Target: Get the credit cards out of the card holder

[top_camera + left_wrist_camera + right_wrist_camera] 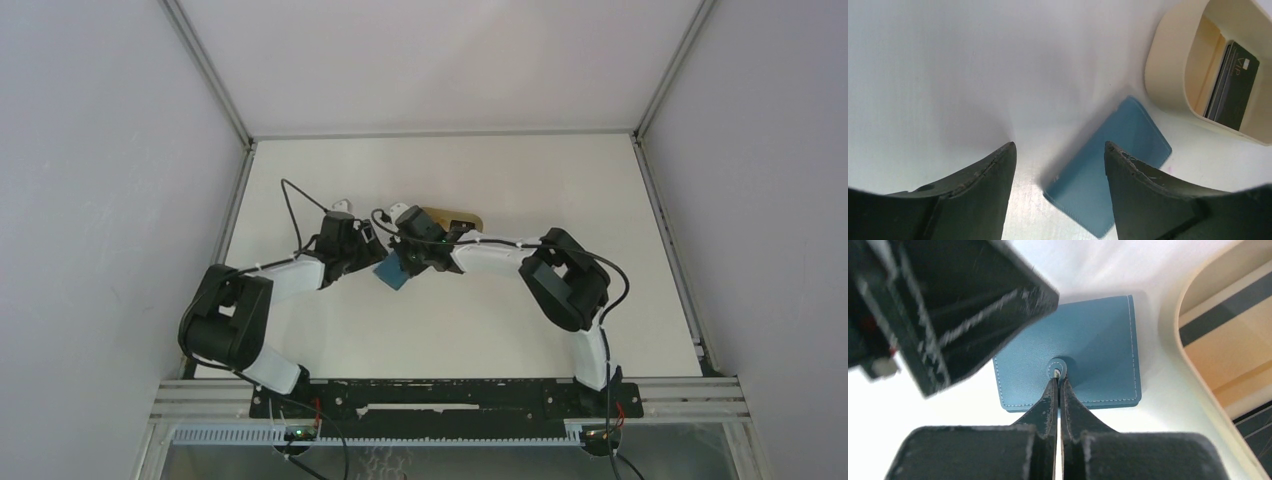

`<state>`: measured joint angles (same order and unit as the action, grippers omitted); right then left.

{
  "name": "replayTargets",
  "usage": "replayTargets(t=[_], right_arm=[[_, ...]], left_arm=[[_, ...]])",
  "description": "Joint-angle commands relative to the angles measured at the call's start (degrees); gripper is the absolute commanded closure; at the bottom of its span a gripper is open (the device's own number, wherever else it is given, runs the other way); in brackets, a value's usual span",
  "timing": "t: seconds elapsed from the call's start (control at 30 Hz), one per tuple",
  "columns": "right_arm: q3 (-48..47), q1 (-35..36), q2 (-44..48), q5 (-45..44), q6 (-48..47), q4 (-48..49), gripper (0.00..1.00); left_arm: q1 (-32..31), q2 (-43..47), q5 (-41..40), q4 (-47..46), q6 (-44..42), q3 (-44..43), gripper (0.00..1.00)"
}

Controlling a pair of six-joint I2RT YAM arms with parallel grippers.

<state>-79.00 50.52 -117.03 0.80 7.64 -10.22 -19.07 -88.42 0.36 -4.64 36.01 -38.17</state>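
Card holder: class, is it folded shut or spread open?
Folded shut. In the right wrist view the card holder shows only its teal outer cover, snap tab on top; no inner card slots visible.

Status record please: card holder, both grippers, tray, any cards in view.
card holder: teal, folded shut, flat on the table, beside the tray
right gripper: shut, tips pinching the snap tab
left gripper: open, hovering over the card holder, holding nothing
tray: beige, holds cards
cards: dark one marked VIP on top, more beneath; count unclear
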Motion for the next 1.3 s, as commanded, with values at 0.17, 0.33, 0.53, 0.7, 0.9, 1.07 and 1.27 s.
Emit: replayTargets(t=[0.17, 0.33, 0.53, 0.7, 0.9, 1.07, 1.27], right_arm=[[3.24, -2.77, 15.25, 16.26, 0.53, 2.92, 1.0], [3.29, -4.16, 19.13, 21.1, 2.53, 3.7, 1.0], [5.68, -7.4, 24.06, 26.51, 6.24, 7.31, 1.0], [9.73, -11.31, 26.35, 32.75, 11.54, 13.94, 1.0], [13.06, -13.21, 28.94, 33.5, 11.39, 13.25, 1.0], [18.06, -13.51, 29.78, 32.89, 10.11, 12.6, 1.0], [25.06, -13.48, 29.26, 32.68, 12.83, 18.55, 1.0]], left_arm=[[-1.87, -3.33, 4.21, 4.87, 0.48, 4.83, 0.3], [-5.32, -2.23, 5.39, 1.72, 2.72, 5.78, 0.3], [-6.72, -1.28, 6.73, -1.29, 4.98, 7.36, 0.3], [-6.94, 1.29, 7.17, -1.77, 5.91, 7.84, 0.3], [-6.3, 9.14, 3.26, 5.66, 3.99, 7.41, 0.3], [-0.86, 15.83, 9.62, -0.24, 8.06, 13.53, 0.21], [2.25, 11.72, 27.41, -28.62, 20.94, 22.64, 0.12]])
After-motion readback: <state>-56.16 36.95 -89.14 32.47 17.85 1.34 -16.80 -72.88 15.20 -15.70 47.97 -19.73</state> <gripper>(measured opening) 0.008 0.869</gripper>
